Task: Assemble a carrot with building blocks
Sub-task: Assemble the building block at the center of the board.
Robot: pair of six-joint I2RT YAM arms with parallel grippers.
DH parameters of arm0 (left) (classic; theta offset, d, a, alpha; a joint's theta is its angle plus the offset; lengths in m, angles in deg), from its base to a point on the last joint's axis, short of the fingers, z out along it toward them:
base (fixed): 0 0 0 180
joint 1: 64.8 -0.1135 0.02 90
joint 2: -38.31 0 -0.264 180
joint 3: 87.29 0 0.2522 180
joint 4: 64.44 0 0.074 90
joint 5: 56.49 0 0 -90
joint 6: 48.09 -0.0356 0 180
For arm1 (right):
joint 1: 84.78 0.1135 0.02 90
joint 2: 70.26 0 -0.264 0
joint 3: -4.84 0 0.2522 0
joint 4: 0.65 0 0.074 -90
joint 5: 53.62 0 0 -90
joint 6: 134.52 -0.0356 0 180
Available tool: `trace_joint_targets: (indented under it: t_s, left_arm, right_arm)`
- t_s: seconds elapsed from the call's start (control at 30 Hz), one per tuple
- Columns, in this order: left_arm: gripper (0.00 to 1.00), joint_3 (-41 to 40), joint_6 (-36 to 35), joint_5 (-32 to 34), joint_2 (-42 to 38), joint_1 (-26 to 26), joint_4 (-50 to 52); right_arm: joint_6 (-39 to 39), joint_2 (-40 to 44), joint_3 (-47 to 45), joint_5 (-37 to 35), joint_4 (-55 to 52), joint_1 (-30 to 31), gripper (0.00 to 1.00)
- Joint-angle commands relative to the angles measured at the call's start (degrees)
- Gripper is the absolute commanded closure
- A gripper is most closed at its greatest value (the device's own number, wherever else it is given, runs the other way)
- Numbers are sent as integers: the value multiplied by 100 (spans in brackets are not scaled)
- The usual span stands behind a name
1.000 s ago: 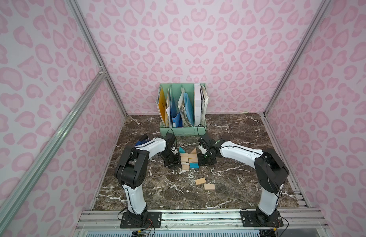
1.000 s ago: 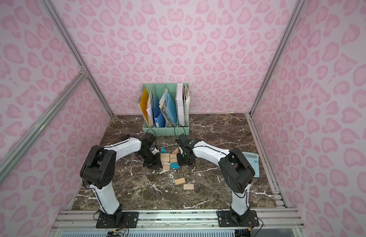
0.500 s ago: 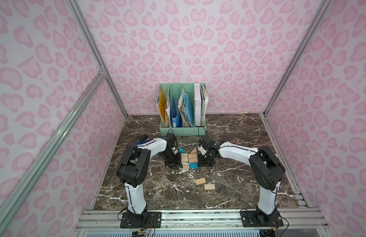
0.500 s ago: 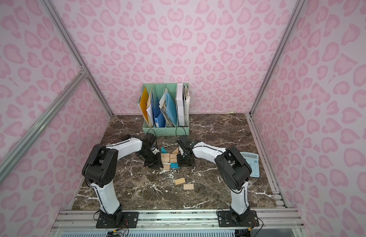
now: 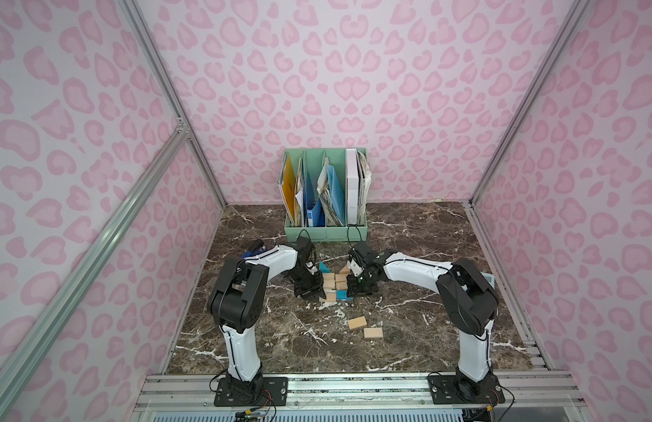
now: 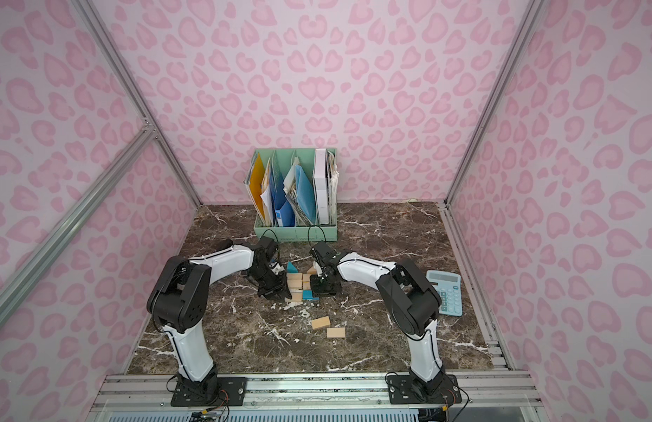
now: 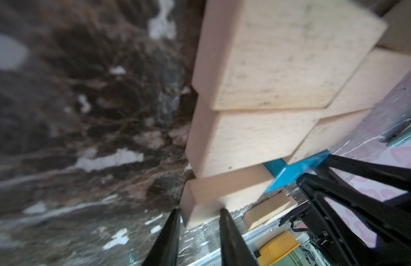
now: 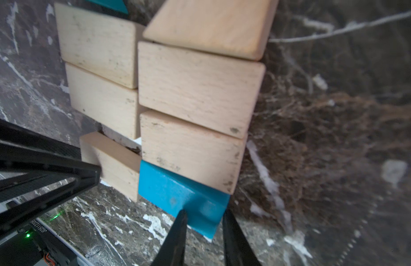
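Observation:
The carrot (image 5: 335,283) lies flat mid-table as two columns of tan building blocks, with a teal triangle (image 5: 323,267) and a tan triangle (image 5: 344,269) at its far end. My left gripper (image 7: 198,209) is shut on the corner of the tilted tan block (image 7: 222,191) at the near left; that block fills the narrow gap between the jaws. My right gripper (image 8: 204,213) is shut on the near corner of the teal block (image 8: 176,191) beside it. Both blocks rest on the table. In both top views the grippers (image 5: 314,294) (image 6: 317,292) flank the figure's near end.
Two loose tan blocks (image 5: 357,323) (image 5: 373,333) lie in front of the figure. A green file organizer (image 5: 326,234) full of folders stands behind it. A blue calculator (image 6: 446,292) lies at the right. White crumbs dot the marble.
Both pairs of jaws have narrowed a little round their blocks. The right arm's elbow has shifted slightly; the right gripper and the teal block have moved slightly left, and the left gripper stays about where it was.

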Motion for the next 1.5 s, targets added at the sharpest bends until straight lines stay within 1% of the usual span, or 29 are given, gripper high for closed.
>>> trace_joint_targets:
  t_s: [0.0, 0.5, 1.07, 1.17, 1.23, 1.27, 1.3, 1.37, 1.47]
  left_arm:
    - [70, -13, 82, 5, 50, 4, -97]
    - [72, 22, 102, 135, -1, -91, -63]
    - [72, 210, -8, 64, 78, -100, 75]
    - [68, 216, -57, 144, -31, -100, 249]
    - [63, 180, -66, 253, -207, -105, 326]
    - [61, 174, -66, 348, -318, -108, 358]
    - [57, 180, -57, 447, -417, -109, 401]
    - [54, 254, -40, 520, -555, -133, 452]
    - [53, 435, -43, 512, -556, -194, 435]
  right_arm:
    - [34, -25, 41, 27, -58, 2, 72]
    - [60, -96, 144, 47, -84, 13, 73]
    - [21, -96, 207, 30, -121, 13, 73]
    - [21, 11, 208, -70, -256, 13, 71]
    - [8, 145, 208, -162, -321, 0, 62]
    - [7, 203, 208, -204, -342, -25, 60]
    - [12, 244, 387, -225, -341, -64, 59]
    - [27, 256, 438, -246, -340, -150, 59]
    - [64, 188, 487, -188, -289, -271, 61]
